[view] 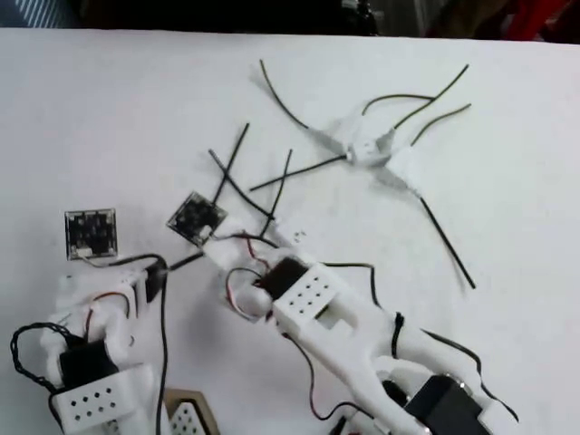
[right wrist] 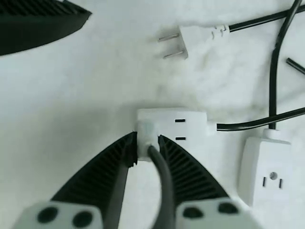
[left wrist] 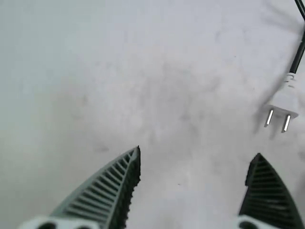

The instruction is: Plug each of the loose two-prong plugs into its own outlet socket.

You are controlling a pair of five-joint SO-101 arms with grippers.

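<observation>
The left arm (view: 95, 362) sits bunched up in the near-left corner. The right arm (view: 335, 317) lies stretched low from the near-right edge diagonally toward the far left across the table (view: 507, 227). There's a small dark square board (view: 91, 233) out by each wrist end.

The left gripper (left wrist: 198, 152) hangs over bare tabletop with its jaws wide apart. The right gripper (right wrist: 147, 138) is just to its right, jaws pinched on a small white piece (right wrist: 145, 133) at the end of a white block (right wrist: 190, 129). A grey cord runs back between the fingers. We honestly can't tell if that piece is a plug or part of the block. The block shows two slots on its top face.

Just beside the block there's a white outlet (right wrist: 264, 167) lying face up with three holes showing, its black cord heading away from the arm.

A bit beyond the grippers lies the loose plug (right wrist: 190, 40), flat on the table, long axis in line with its cord. Its two prongs point toward one of the left gripper's dark fingers (right wrist: 38, 21), and the black cord trails off the other way. There's some moulded marking on its body, too small for us to read.

Further off to the far right, a white cluster (view: 367, 149) sits with black cords fanning out from it.
</observation>
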